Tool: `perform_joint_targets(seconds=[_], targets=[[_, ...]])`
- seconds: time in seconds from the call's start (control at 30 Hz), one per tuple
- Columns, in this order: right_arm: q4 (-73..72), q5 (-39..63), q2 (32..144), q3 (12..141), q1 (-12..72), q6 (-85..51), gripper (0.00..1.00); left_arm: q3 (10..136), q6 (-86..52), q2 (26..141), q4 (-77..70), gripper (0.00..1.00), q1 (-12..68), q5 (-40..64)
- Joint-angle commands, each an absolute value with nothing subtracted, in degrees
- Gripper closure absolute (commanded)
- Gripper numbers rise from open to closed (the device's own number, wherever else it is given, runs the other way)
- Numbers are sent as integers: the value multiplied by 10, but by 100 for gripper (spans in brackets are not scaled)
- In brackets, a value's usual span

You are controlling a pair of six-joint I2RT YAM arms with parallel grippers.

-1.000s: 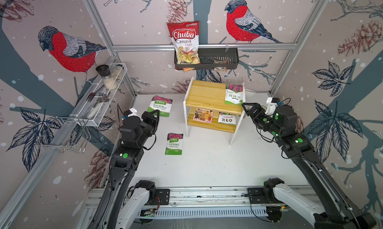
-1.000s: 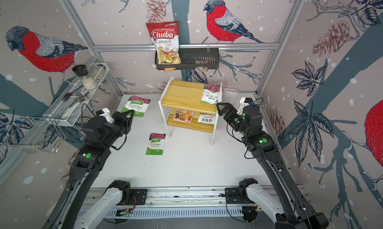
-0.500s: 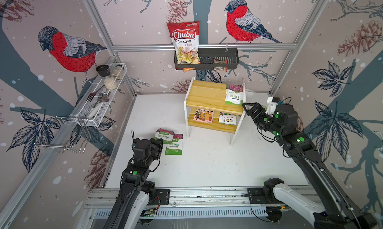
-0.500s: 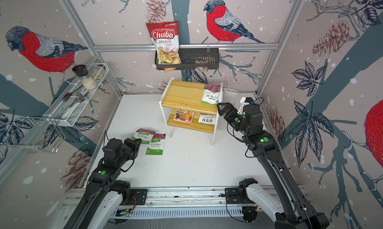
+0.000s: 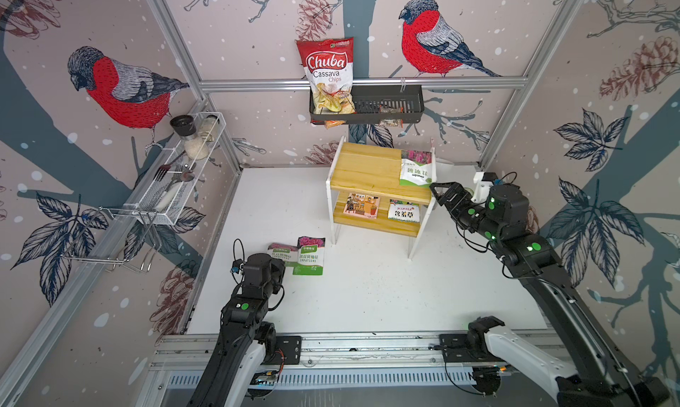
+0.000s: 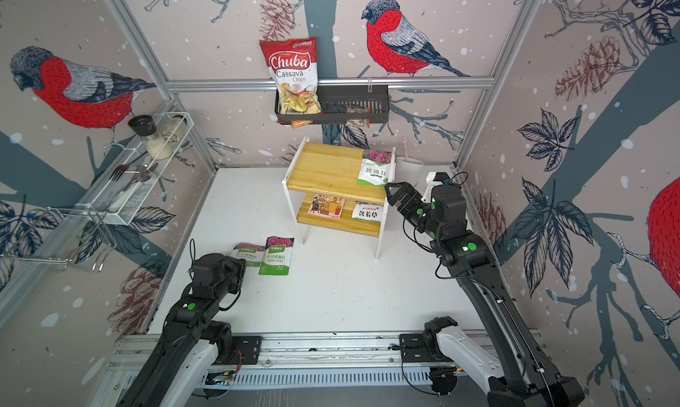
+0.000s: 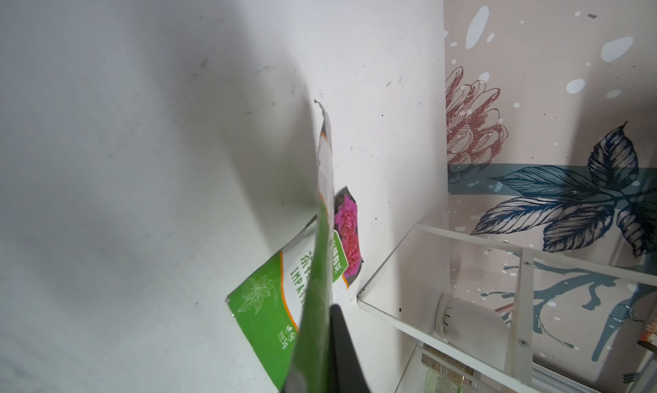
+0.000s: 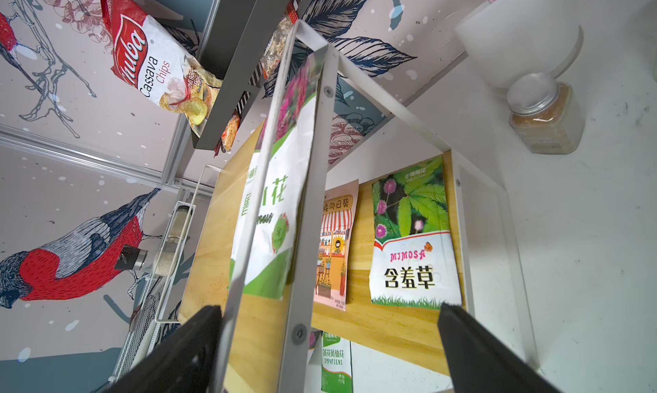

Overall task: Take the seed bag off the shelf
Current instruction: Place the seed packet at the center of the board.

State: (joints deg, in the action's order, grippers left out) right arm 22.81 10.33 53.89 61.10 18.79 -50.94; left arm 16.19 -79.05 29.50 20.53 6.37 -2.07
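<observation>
Biggest first: the white surface (image 5: 368, 302), bare across its middle and front. Next the wire rack (image 5: 173, 188) along the left wall, loaded with jars and cutlery.

Then the shelf (image 5: 368, 164). Stands on the surface toward the back, a little right of centre. Shows two pine tiers between thin white side panels in both top views.

Above it, on the back rail, the black slotted basket (image 5: 386, 99). Holds a red chips bag (image 5: 327, 74) upright at its left end.

On the right arm, the right pincer (image 5: 438, 193): jaws spread wide, gripping nothing. Hovers just beside the shelf's right end at top-tier height, close to the near corner of the seed bag (image 5: 415, 169). Cannot tell whether touching the side panel. Straddles that panel's edge in the right wrist view.

On the left arm, the left pincer (image 7: 320, 338): closed tight on the end of a green-and-white packet (image 7: 316, 284), seen edge-on in the left wrist view. Sits low over the front left of the surface, mostly hidden under its own wrist in both top views.

As for the seed bag: lies flat on the top tier, at the right end, hard against the side panel. Not yet off the shelf.

Then the impatiens bag (image 5: 311, 256). Lies flat on the surface in front of the shelf's left leg, edge to edge with the green-and-white packet.

Smallest, on the lower tier: a sunflower packet (image 5: 361, 205) and a mimosa packet (image 5: 404, 211), flat, side by side, a gap between.
</observation>
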Motion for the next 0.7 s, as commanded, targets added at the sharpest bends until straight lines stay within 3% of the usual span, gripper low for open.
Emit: perform_joint_targets(seconds=[0.0, 0.03, 0.07, 0.17, 0.23, 0.27, 0.47, 0.67], targets=[[292, 89, 540, 607, 187, -493, 0, 160, -779, 309, 220, 100, 51, -35], [295, 89, 540, 608, 187, -491, 0, 163, -776, 316, 225, 100, 48, -35], [297, 88, 541, 609, 187, -489, 0, 168, -772, 324, 231, 89, 47, -36], [298, 87, 539, 610, 186, -488, 0, 196, -766, 344, 275, 40, 47, -50], [296, 87, 539, 611, 186, -489, 0, 217, -760, 348, 304, 18, 47, -59], [296, 87, 538, 612, 186, -489, 0, 228, -758, 347, 318, 14, 47, -59], [299, 76, 534, 625, 184, -484, 0, 323, -725, 343, 376, 13, 47, -49], [296, 68, 534, 635, 177, -487, 0, 458, -642, 413, 410, 10, 47, -20]])
